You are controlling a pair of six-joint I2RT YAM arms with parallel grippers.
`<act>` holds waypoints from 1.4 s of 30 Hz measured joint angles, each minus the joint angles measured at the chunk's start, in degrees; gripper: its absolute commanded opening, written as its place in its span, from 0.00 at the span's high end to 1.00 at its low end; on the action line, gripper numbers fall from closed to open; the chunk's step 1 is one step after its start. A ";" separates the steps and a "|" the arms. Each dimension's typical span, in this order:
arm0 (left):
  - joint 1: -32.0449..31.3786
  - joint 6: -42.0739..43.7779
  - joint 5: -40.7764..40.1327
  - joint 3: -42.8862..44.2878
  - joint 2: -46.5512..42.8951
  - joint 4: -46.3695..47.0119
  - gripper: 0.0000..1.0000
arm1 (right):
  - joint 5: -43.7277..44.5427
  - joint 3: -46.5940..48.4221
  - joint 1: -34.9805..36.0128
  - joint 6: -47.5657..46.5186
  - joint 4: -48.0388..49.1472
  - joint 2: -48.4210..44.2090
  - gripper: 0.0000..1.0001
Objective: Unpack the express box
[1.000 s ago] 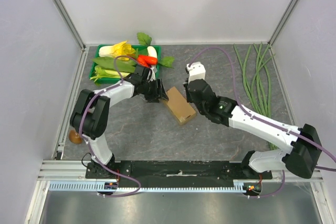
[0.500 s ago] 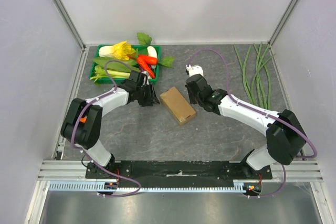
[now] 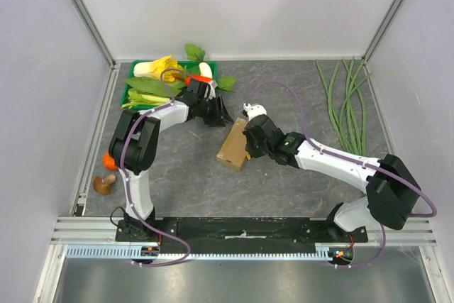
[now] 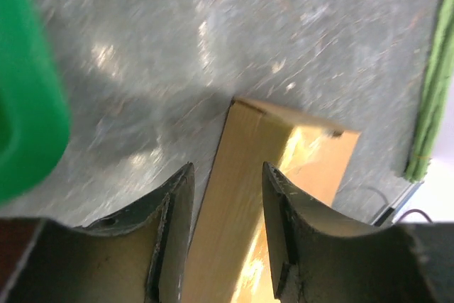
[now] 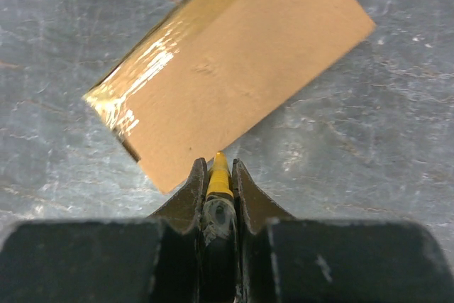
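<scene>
Overhead: a small brown cardboard express box (image 3: 233,148) lies mid-frame on the grey bench (image 3: 284,189), apparently unopened.
Left wrist: the left gripper (image 4: 227,172) has its fingers parted above the box.
Right wrist: the right gripper (image 5: 218,167) has its fingers clenched on a thin yellow tool (image 5: 218,177) at the box's edge.

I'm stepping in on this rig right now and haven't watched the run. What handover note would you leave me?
Left gripper: jaws open, one end of the small oblong brown cardboard box showing between them; contact unclear.
Right gripper: jaws shut on a thin yellow tool tip, pointed at the box's near edge.
Box: on the table between both arms, near the green plastic vegetable tray, flaps closed, glossy tape on top.
Done: both arms are at the box; nothing opened.
Left: open the seam, fold back the flaps, take out whatever is inside (not visible).
</scene>
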 measured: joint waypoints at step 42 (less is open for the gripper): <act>-6.29 -0.55 -5.33 -18.88 -18.93 -14.60 0.65 | -0.09 12.09 -15.34 -3.93 4.07 12.41 1.00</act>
